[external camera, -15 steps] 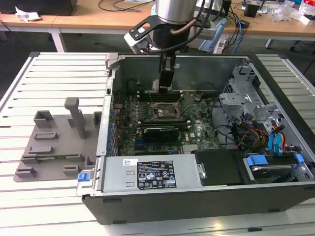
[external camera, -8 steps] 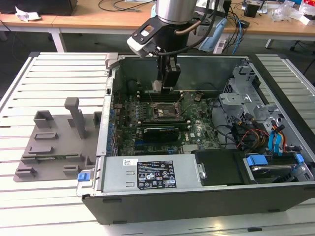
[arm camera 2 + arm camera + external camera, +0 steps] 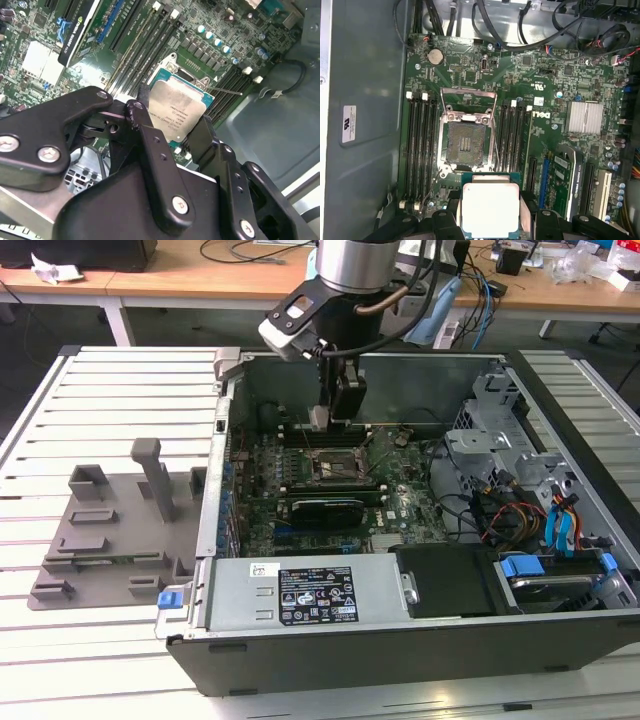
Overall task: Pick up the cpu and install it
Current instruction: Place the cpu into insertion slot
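Over the open PC case (image 3: 420,658) on the counter (image 3: 110,390), the arm (image 3: 352,265) hangs straight down toward the motherboard (image 3: 545,95). The fingers (image 3: 202,135) are closed in on the cpu (image 3: 177,111), pinching it by two opposite edges. Its silver lid faces the wrist cameras, with a bit of green rim peeking out around it. Both wrist views show the chip clamped like that, held up off the board.

It isn't in the socket (image 3: 467,142) yet. The socket sits open with its contact field showing, and in the first wrist view the chip sits just off one edge of it rather than over it. The socket's metal hold-down frame looks swung back, but I can't really be sure from this angle. RAM slots (image 3: 417,150) run along both sides of the socket, and the graphics card (image 3: 572,175) is a little further out.

In the exterior view the fingers are down inside the case, above the middle of the board. A grey plastic tray (image 3: 110,530) with upright posts sits on the counter at the exterior view's left, right next to the case.
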